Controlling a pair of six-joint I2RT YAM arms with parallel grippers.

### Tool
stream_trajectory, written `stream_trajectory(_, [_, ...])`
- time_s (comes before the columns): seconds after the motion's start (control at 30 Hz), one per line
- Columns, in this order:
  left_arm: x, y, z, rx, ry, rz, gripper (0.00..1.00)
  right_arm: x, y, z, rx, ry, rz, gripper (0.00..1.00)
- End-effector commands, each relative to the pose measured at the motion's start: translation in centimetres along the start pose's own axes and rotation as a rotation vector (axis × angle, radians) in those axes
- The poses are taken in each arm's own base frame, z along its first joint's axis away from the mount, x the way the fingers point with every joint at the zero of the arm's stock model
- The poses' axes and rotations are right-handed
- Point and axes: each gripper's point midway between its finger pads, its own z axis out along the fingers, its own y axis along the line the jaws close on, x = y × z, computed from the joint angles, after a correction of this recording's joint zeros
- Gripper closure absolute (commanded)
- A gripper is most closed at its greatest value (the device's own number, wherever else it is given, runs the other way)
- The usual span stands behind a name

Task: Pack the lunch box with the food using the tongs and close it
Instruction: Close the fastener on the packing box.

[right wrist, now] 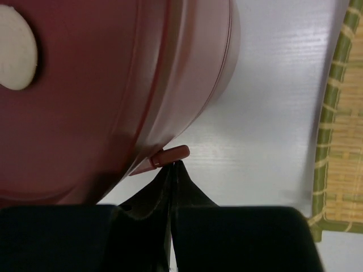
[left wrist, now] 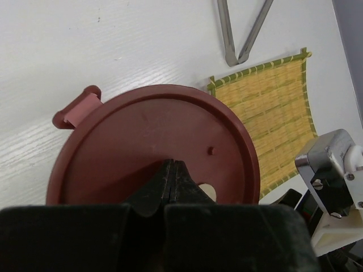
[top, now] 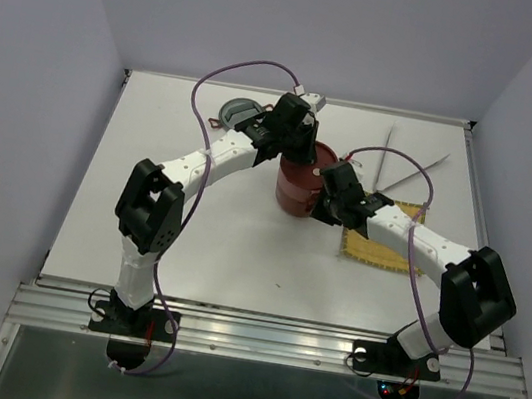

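Since the lunch box [top: 298, 186] stands stacked at mid-table with its lid [left wrist: 153, 141] already on, no food showing on the mat [left wrist: 272, 113] and the tongs [left wrist: 227, 34] lying beyond it, we judge the packing done and the closing step in hand. Next we probably need a firm press on top or a catch worked at the side. Our left gripper [left wrist: 172, 169] is pinched shut and empty, its tips on or just above the lid, while our right gripper [right wrist: 173, 170], likewise shut and empty, noses against the small side handle [right wrist: 170, 155].
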Motion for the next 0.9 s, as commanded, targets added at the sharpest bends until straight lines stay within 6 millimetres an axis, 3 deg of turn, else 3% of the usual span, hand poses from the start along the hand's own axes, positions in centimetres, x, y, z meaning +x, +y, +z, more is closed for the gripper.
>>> stream_trajectory(0.0, [2.0,0.0,-0.6,0.021,0.061,0.005,1.00,-4.8,2.2,0.8,-0.020,-0.157,0.034,0.99])
stream_trajectory(0.13, [2.9,0.2,-0.4,0.030,0.071,-0.002,1.00,-4.5,2.6,-1.0,-0.100,-0.167,0.053,0.99])
stream_trajectory(0.27, [3.5,0.8,-0.1,0.013,0.081,-0.002,1.00,-3.6,1.2,-3.0,-0.118,-0.186,0.085,0.99])
stream_trajectory(0.3, [3.5,0.9,-0.1,0.010,0.079,-0.004,1.00,-2.3,0.6,-2.9,-0.115,-0.171,0.080,0.99])
stream_trajectory(0.4, [3.7,1.1,-0.1,0.010,0.079,-0.004,1.00,-1.6,0.9,-4.0,-0.170,-0.193,0.093,0.99])
stream_trajectory(0.5, [3.9,1.3,-0.1,0.009,0.082,-0.006,1.00,-0.5,0.2,-3.5,-0.159,-0.186,0.114,0.99])
stream_trajectory(0.67, [3.8,1.2,-0.3,0.014,0.079,-0.006,1.00,-0.5,1.1,-1.8,-0.147,-0.177,0.100,0.99])
stream_trajectory(0.8, [3.9,1.3,-0.5,0.012,0.083,-0.007,1.00,-1.8,2.2,-0.4,-0.139,-0.207,0.108,0.99])
stream_trajectory(0.87, [4.2,1.4,-0.6,0.011,0.089,-0.006,1.00,-3.7,3.0,0.1,-0.127,-0.268,0.099,0.99])
